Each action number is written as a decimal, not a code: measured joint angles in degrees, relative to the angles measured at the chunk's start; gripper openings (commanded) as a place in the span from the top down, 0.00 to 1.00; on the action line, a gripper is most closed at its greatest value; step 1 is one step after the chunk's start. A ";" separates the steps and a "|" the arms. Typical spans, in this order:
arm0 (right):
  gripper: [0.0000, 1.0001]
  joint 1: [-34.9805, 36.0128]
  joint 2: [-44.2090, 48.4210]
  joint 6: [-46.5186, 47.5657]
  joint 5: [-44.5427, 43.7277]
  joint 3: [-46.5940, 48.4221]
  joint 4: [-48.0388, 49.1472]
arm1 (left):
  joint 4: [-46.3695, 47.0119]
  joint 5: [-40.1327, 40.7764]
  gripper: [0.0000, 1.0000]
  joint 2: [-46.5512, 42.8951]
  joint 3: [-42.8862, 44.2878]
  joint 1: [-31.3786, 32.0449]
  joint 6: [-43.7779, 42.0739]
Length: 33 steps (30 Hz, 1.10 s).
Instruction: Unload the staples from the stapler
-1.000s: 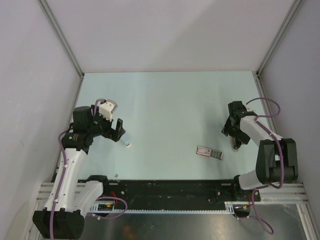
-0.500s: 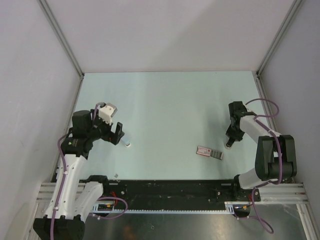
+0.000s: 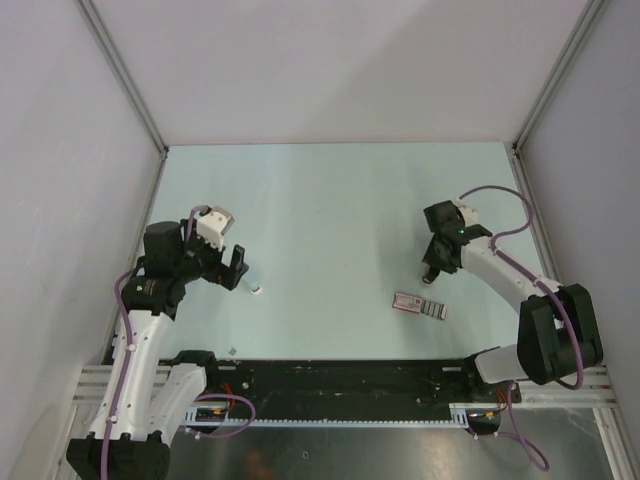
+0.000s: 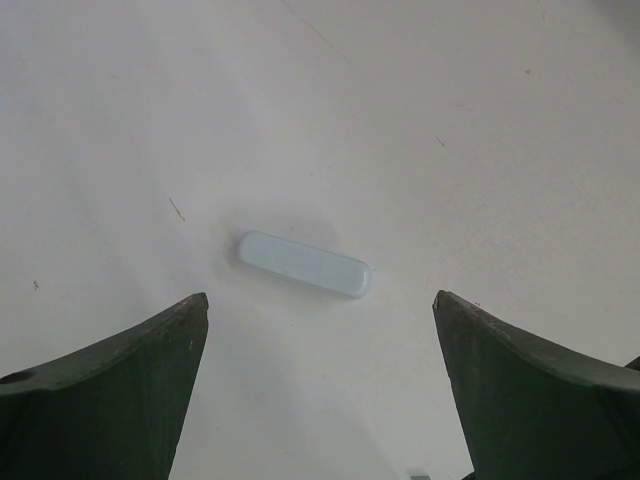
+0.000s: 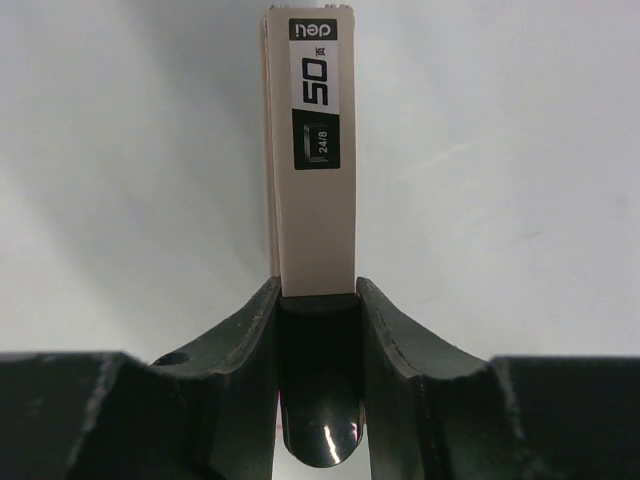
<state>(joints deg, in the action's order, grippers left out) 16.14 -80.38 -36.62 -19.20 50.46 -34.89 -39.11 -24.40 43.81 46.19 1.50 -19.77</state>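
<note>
My right gripper (image 5: 318, 287) is shut on the stapler (image 5: 310, 190). Its slim beige body carries a dark printed label and points away from the wrist camera. The stapler's glossy dark end sits between the fingers. In the top view the right gripper (image 3: 432, 274) hangs right of the table's middle, and it covers the stapler almost wholly. My left gripper (image 4: 320, 297) is open with nothing between its fingers, and in the top view the left gripper (image 3: 238, 268) is at the left. The staples are out of view.
A flat pink-and-grey box (image 3: 420, 305) lies just below the right gripper. A small pale rounded bar (image 4: 305, 264) lies on the table ahead of the left fingers; this pale bar (image 3: 255, 284) shows from above too. A tiny speck (image 3: 232, 350) lies near the front edge.
The right gripper has shut on the stapler and carried it left, toward the table's middle. The left arm shifted slightly at first and then stayed still, open throughout.
</note>
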 measured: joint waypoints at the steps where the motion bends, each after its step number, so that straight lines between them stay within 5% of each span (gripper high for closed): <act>1: 0.95 2.38 0.52 -1.42 0.33 0.79 0.07 | 0.00 -0.02 0.00 0.02 0.00 0.00 0.13; 17: 0.99 33.46 -5.92 -13.16 4.66 6.60 18.10 | 1.53 -12.04 0.00 -1.03 -1.44 0.00 -1.27; 24: 1.00 38.07 -7.98 -15.37 4.46 6.60 29.18 | 1.99 -19.96 0.01 4.92 -2.14 0.09 -4.26; 33: 1.00 40.61 -10.86 -20.52 5.68 6.60 42.32 | 2.27 -20.81 0.01 9.44 -1.73 4.61 -7.41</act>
<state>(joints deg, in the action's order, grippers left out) 56.75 -91.24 -57.14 -13.52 57.06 7.42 -36.84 -45.21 53.25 44.47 6.11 -27.18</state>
